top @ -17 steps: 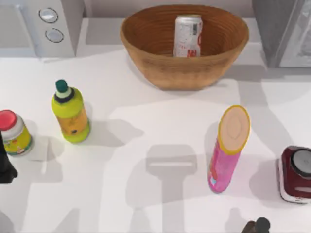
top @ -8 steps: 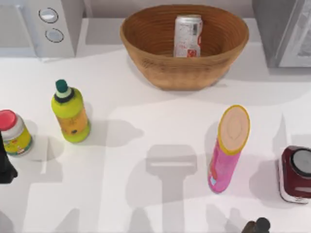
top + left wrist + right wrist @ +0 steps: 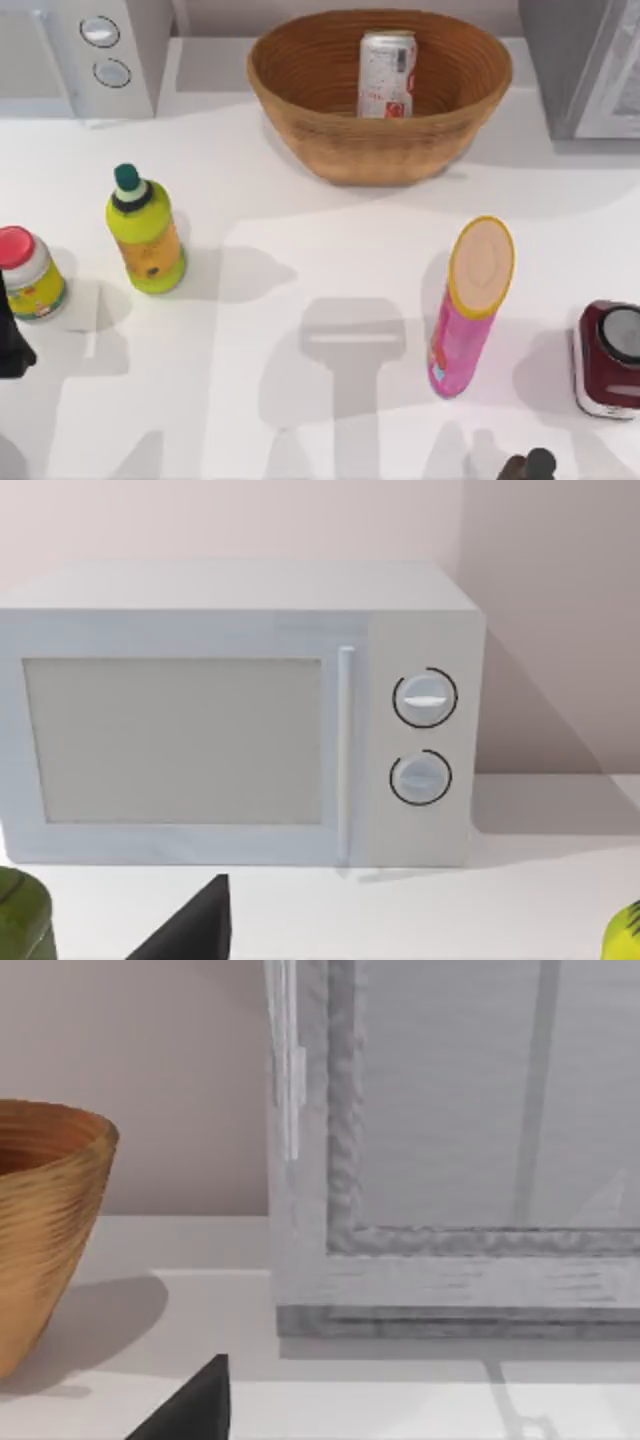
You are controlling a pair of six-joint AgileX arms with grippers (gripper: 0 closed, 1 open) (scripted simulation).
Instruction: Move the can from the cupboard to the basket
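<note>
The silver-white can [image 3: 386,75] with red print stands upright inside the orange-brown wicker basket [image 3: 300,90] at the back middle of the table. The right wrist view looks past the basket's ribbed wall [image 3: 40,1230] to the grey cupboard [image 3: 450,1160], whose pale framed door is also in the top view's back right corner [image 3: 585,65]. My left arm [image 3: 10,345] is parked at the table's left edge. My right arm [image 3: 528,466] is out of the top view. Neither is near the can.
A white microwave [image 3: 90,50] with two knobs stands at the back left. A yellow-green bottle [image 3: 145,232] and a red-lidded jar [image 3: 28,272] stand on the left. A tall pink tube [image 3: 470,305] and a dark-red container [image 3: 608,360] stand on the right.
Shadows on the right side of the table have slid toward the front edge. The can, the basket and both arms are where they were.
</note>
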